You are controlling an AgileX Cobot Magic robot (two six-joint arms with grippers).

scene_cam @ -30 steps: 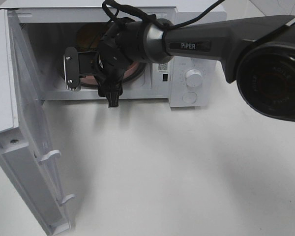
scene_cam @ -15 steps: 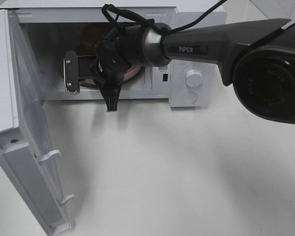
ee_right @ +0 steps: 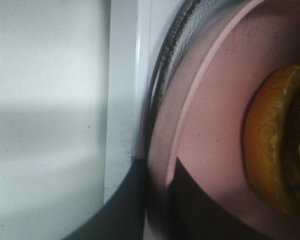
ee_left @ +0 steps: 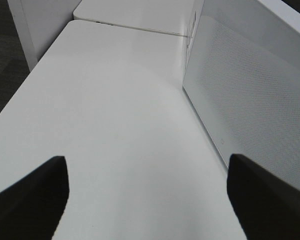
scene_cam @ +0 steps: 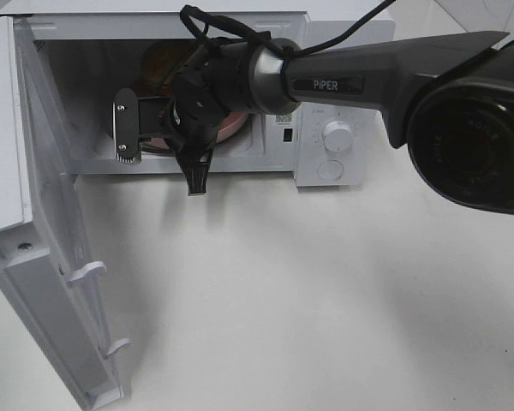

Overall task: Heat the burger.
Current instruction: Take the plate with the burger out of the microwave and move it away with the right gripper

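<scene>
The burger stands on a round pink plate inside the open microwave, mostly hidden behind my right arm. In the right wrist view its golden bun sits on the pink plate, which lies on the glass turntable. My right gripper reaches into the cavity from the right. Its dark fingers close on the plate's near rim, the gripper right at the microwave's front sill. My left gripper is open and empty over the table, beside the microwave's side wall.
The microwave door hangs wide open at the left and reaches toward the table's front. The control panel with a white dial is right of the cavity. The white table spreads in front. A white wall panel runs beside my left gripper.
My right gripper has edged slightly out toward the table's front, with the plate still in it. Over the last half second it is nearly still.
</scene>
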